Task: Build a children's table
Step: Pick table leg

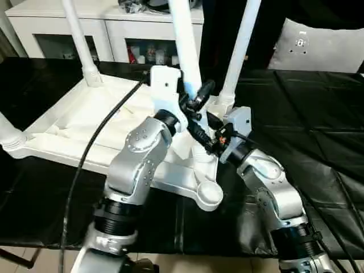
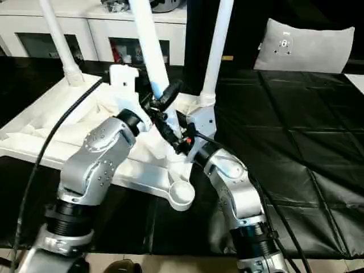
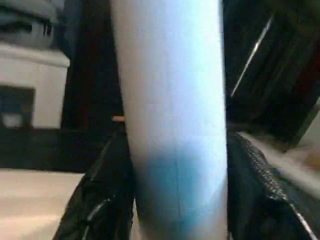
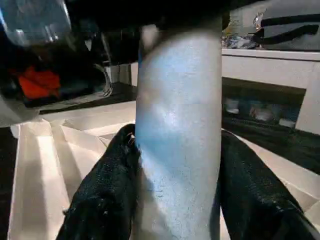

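White plastic children's table lies upside down on a black quilted surface, ribbed underside facing up. Three legs stand in corner sockets: one at the far left, one at the far right, one at the near-left corner. Near-right corner socket sits open, no leg in it yet. Fourth leg is held roughly upright, a bit tilted, over the tabletop btwn both arms. Left hand is clamped on that leg partway up; wrist view shows a black finger pressed to each side of the shaft. Right hand is clamped on the same leg lower down, its fingers hugging both sides. Behind stands a white cabinet w/ glass fronts; a white cushion rests at the far right. Judging by looks, the leg is light, stiff, hollow plastic, smooth and likely slippery, w/ a taper, so a firm grip near the thicker lower end should steer it best.
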`<state>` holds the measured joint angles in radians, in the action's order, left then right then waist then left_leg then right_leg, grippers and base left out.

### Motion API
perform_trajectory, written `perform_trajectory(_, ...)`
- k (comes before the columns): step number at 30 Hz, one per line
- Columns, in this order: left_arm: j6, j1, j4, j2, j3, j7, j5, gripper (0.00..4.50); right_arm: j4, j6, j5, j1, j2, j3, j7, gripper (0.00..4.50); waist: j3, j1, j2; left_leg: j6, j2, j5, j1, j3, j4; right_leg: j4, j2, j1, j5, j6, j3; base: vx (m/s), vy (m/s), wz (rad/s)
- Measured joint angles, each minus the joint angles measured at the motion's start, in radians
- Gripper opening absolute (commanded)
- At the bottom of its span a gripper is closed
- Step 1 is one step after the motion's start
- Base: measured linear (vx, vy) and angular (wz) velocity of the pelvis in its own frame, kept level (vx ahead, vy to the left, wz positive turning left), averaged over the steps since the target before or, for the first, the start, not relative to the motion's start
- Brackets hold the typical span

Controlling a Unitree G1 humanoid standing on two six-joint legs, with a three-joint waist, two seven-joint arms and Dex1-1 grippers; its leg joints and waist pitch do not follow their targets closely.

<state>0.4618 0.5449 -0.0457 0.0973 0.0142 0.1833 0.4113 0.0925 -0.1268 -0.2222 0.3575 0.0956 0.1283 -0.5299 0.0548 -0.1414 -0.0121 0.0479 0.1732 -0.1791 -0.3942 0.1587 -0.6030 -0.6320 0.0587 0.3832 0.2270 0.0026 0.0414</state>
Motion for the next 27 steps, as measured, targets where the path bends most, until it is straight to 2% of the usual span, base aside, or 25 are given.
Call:
perform_trajectory(1,0.016,0.0,0.0,0.01,-0.022,-0.002,0.033,1.99,0.0,-0.001,-0.001,0.001,0.0,0.0,-0.002,2.42,0.0,0.0,0.0,0.0,0.0,0.0,0.0,0.0,0.0,0.0,0.0,0.0,0.0,0.0,0.0,0.0,0.0,0.0)
perform_trajectory(4,0.035,0.001,0.0,0.016,-0.057,-0.008,0.069,1.87,0.0,-0.025,-0.021,0.01,-0.01,-0.004,0.0,2.62,0.0,0.0,0.0,0.0,0.0,0.0,0.0,0.0,0.0,0.0,0.0,0.0,0.0,0.0,0.0,0.0,0.0,0.0)
perform_trajectory(6,0.037,0.009,0.005,0.002,-0.061,-0.013,0.07,1.84,-0.003,-0.05,-0.062,0.018,-0.02,-0.018,-0.009,2.98,0.0,0.001,0.0,-0.001,0.0,0.0,0.0,0.0,0.0,0.0,0.0,0.0,0.0,0.0,0.0,0.0,0.0,0.0)
perform_trajectory(9,0.065,0.036,0.025,-0.038,-0.072,-0.011,0.063,1.82,-0.032,-0.127,-0.182,0.025,-0.021,-0.07,-0.05,3.08,0.0,-0.001,0.0,-0.001,0.0,0.001,0.0,0.0,0.0,0.0,0.0,0.0,-0.001,0.0,0.0,0.0,0.0,0.0)
perform_trajectory(11,0.107,0.054,0.041,-0.067,-0.1,-0.004,0.076,1.82,-0.059,-0.156,-0.266,0.026,-0.014,-0.127,-0.071,3.33,0.0,-0.001,0.0,-0.002,0.0,0.001,0.0,0.0,0.0,0.0,0.0,0.0,-0.001,0.001,0.0,0.0,0.0,0.0)
perform_trajectory(14,0.151,0.059,0.049,-0.098,-0.137,0.029,0.124,1.82,-0.073,-0.216,-0.357,0.038,0.026,-0.204,-0.088,3.6,0.0,-0.002,0.0,-0.002,0.0,0.001,0.0,0.0,0.0,0.0,0.0,0.0,-0.001,0.0,0.0,0.0,0.0,0.0)
perform_trajectory(17,0.179,0.062,0.06,-0.128,-0.144,0.068,0.153,1.82,-0.081,-0.295,-0.418,0.05,0.068,-0.258,-0.089,3.85,0.0,-0.003,0.0,-0.001,0.0,0.001,0.0,0.0,0.0,0.0,0.0,0.0,-0.001,0.0,0.0,0.0,0.0,0.0)
perform_trajectory(19,0.207,0.07,0.067,-0.152,-0.145,0.107,0.182,1.82,-0.082,-0.359,-0.455,0.051,0.109,-0.271,-0.112,3.95,0.0,-0.003,0.0,-0.001,0.0,0.001,0.0,0.0,-0.001,0.0,0.0,0.0,-0.001,0.0,0.0,0.0,0.0,0.0)
perform_trajectory(20,0.225,0.077,0.067,-0.164,-0.144,0.128,0.192,1.82,-0.082,-0.388,-0.464,0.051,0.136,-0.272,-0.128,4.22,0.0,-0.004,0.0,-0.001,0.0,0.001,0.0,0.0,-0.001,0.0,0.0,0.0,-0.001,0.0,0.0,0.0,0.0,0.0)
perform_trajectory(23,0.255,0.089,0.064,-0.192,-0.148,0.174,0.223,1.82,-0.081,-0.441,-0.475,0.051,0.195,-0.277,-0.167,4.31,0.0,-0.003,0.0,-0.001,0.0,0.002,0.0,0.0,-0.001,0.0,0.0,0.0,-0.001,0.0,0.0,0.0,0.0,0.0)
perform_trajectory(27,0.297,0.089,0.057,-0.228,-0.131,0.257,0.255,1.82,-0.093,-0.499,-0.475,0.037,0.283,-0.222,-0.27,4.31,0.0,-0.003,0.0,-0.001,0.0,0.002,0.0,0.0,0.0,0.0,0.0,0.0,-0.001,0.0,0.0,0.0,0.0,0.0)
